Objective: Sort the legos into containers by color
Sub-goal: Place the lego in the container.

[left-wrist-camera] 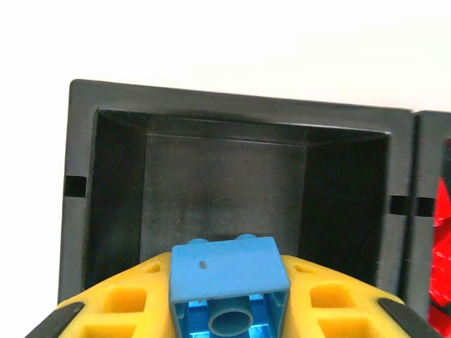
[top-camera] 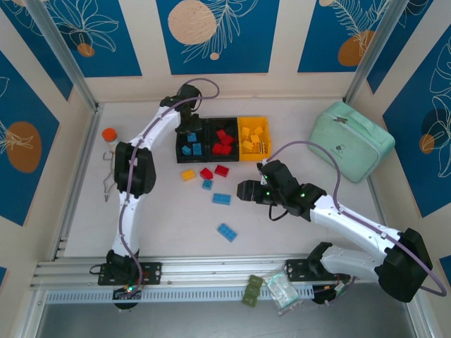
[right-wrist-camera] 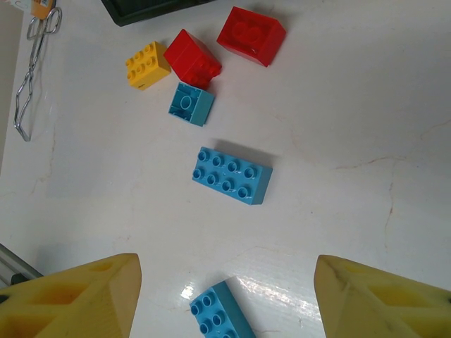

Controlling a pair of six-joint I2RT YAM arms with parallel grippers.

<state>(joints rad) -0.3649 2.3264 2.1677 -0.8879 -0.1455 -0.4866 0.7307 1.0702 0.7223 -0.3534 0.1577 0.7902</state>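
While the 3 bins [top-camera: 211, 120] at upper centre hold most bricks [top-camera: 224, 141], 6 lie loose below; the left gripper [left-wrist-camera: 229, 313] clamps a blue brick [left-wrist-camera: 227, 276] over the left bin [left-wrist-camera: 79, 141], and the right gripper [right-wrist-camera: 225, 266] hangs spread apart.

containers [top-camera: 224, 120] in row behind loose legos [top-camera: 221, 198]; case [top-camera: 351, 141] right of them, bottle [top-camera: 109, 135] far left

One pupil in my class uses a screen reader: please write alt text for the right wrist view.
The right gripper hangs open above a white table scattered with six loose legos: three blue, two red, one yellow. Metal tongs lie at the upper left.
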